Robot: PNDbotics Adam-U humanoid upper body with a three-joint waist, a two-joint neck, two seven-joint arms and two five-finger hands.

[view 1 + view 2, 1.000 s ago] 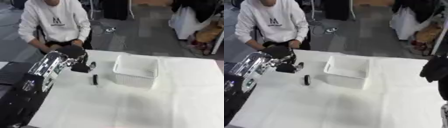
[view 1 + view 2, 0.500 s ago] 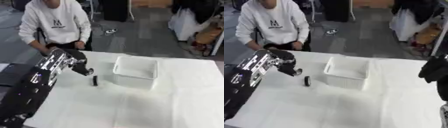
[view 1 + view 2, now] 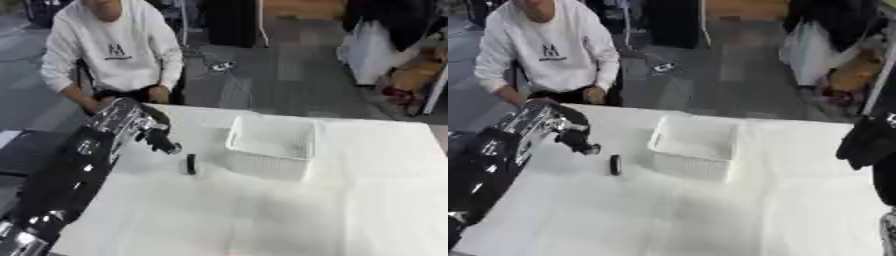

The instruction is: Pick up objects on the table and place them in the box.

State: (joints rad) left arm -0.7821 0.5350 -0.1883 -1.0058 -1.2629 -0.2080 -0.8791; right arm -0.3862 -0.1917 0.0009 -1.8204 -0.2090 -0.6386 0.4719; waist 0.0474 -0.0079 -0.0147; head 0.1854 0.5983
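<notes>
A small black upright object point(image 3: 191, 164) stands on the white table point(image 3: 289, 210), just left of the white box point(image 3: 271, 146), a slatted basket with nothing visible inside. My left arm reaches in from the lower left. Its hand point(image 3: 156, 139) hovers just up and left of the black object, a short gap away, fingers relaxed and pointing down toward it, holding nothing. My right hand point(image 3: 866, 142) shows only in the right eye view as a dark shape at the right edge, raised above the table.
A person in a white sweatshirt point(image 3: 114, 50) sits at the table's far left edge, hands near the rim. Grey floor and dark furniture lie beyond. White cloth stretches in front of and to the right of the box.
My left hand has moved slightly lower, still near the black object. The object and the box have stayed in place.
</notes>
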